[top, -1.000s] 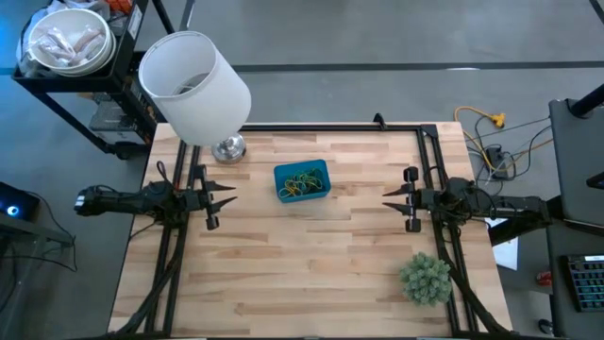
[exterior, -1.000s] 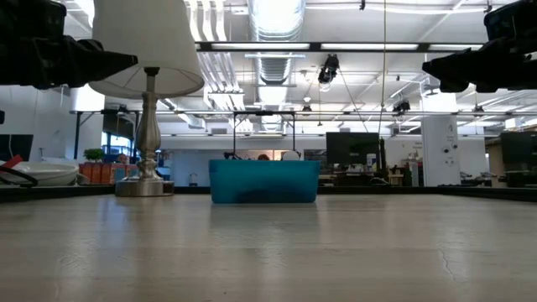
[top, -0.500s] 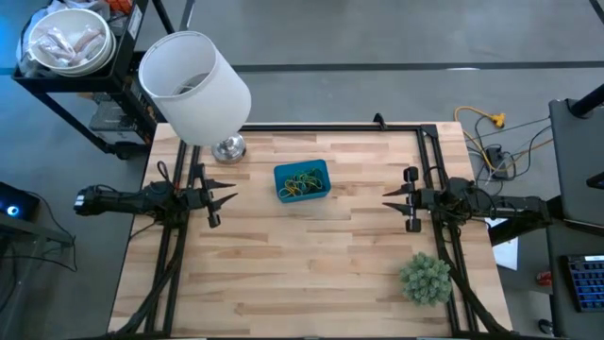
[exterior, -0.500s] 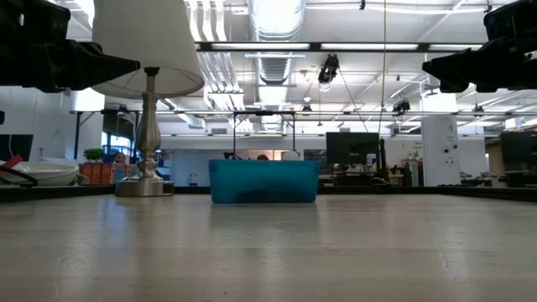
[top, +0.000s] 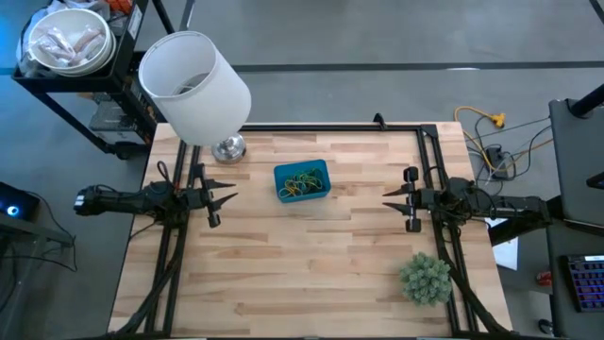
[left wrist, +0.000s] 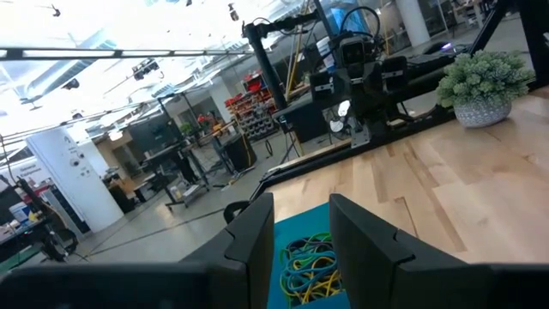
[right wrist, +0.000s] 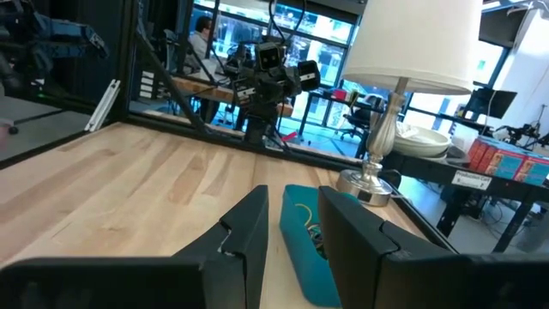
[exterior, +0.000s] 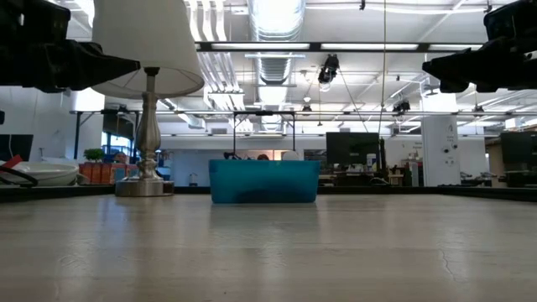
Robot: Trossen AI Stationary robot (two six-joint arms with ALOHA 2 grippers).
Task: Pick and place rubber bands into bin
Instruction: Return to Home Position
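Observation:
The blue bin [top: 302,180] sits on the wooden table toward its far edge, midway between the arms; in the low view the bin [exterior: 263,181] shows its near wall. Green, yellow and dark rubber bands [top: 303,181] lie tangled inside it, and the rubber bands [left wrist: 310,263] also show in the left wrist view. My left gripper [top: 225,197] hovers open above the table's left side, pointing at the bin. My right gripper [top: 389,199] hovers open above the right side, also pointing at the bin. Both are raised well above the table: left gripper [exterior: 134,60], right gripper [exterior: 426,65].
A lamp with a big white shade [top: 193,85] and a metal base [top: 228,148] stands at the far left corner. A bushy green plant ball [top: 425,279] sits near the right near corner. Bare wood stretches between the arms and toward the near edge.

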